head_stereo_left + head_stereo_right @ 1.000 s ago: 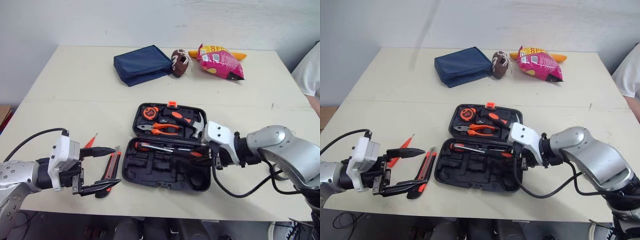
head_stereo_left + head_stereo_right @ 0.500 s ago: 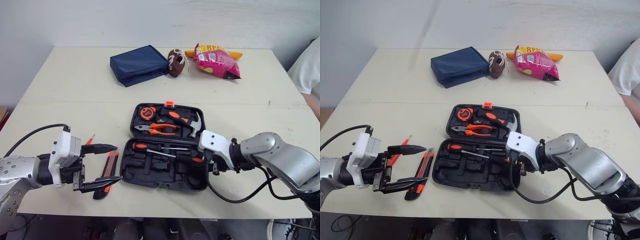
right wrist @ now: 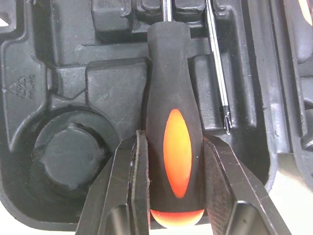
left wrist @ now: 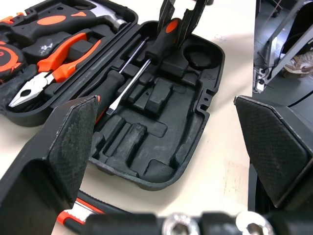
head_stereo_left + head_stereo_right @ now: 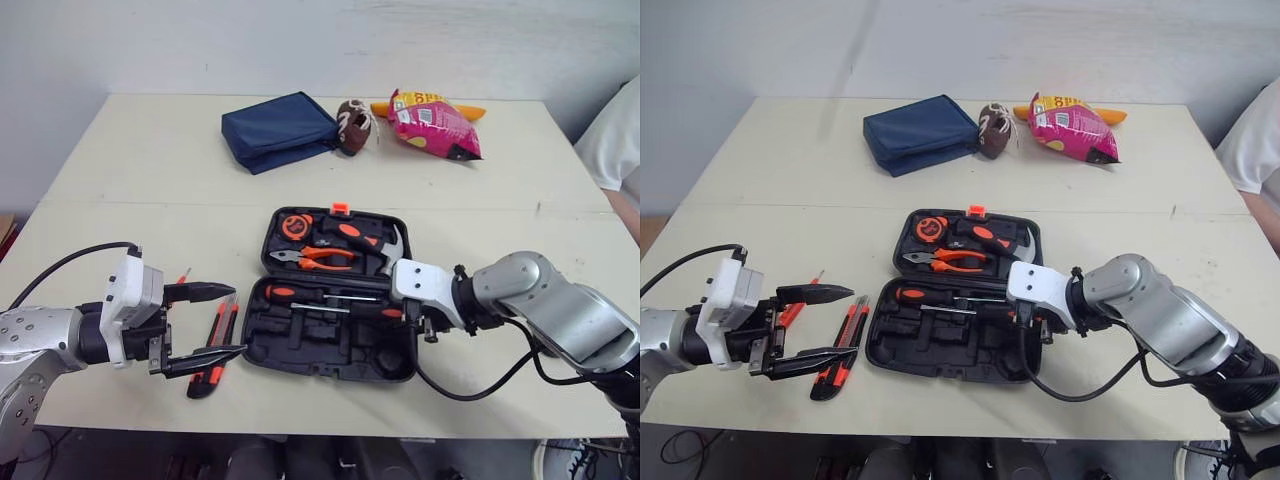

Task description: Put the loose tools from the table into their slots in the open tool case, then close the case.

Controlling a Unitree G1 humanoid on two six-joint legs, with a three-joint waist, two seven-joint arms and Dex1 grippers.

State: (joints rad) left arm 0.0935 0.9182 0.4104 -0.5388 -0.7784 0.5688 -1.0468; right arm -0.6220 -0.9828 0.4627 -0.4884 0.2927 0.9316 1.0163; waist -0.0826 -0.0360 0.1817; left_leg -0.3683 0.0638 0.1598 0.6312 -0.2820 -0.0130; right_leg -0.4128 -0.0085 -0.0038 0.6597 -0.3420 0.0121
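The black tool case (image 5: 300,345) lies open at the table's middle. Its far half holds a tape measure (image 5: 297,224), orange pliers (image 5: 322,257) and a hammer (image 5: 375,245). My right gripper (image 5: 402,312) is shut on the black-and-orange handle of a screwdriver (image 3: 177,147), which lies along the near half's far slots beside a thinner screwdriver (image 3: 216,83). Left of the case, a utility knife (image 5: 840,345) and a small red screwdriver (image 5: 790,312) rest on the table. My left gripper (image 5: 236,320) hangs open just over the knife, holding nothing.
A navy pouch (image 5: 283,130), a small football toy (image 5: 353,112) and a pink snack bag (image 5: 435,122) sit at the table's far side. A person's white sleeve (image 5: 620,140) shows at the right edge. The near table edge runs just below both grippers.
My right gripper has brought the screwdriver down from a tilt above the case until it lies level in the near half. The left gripper has barely shifted over the knife.
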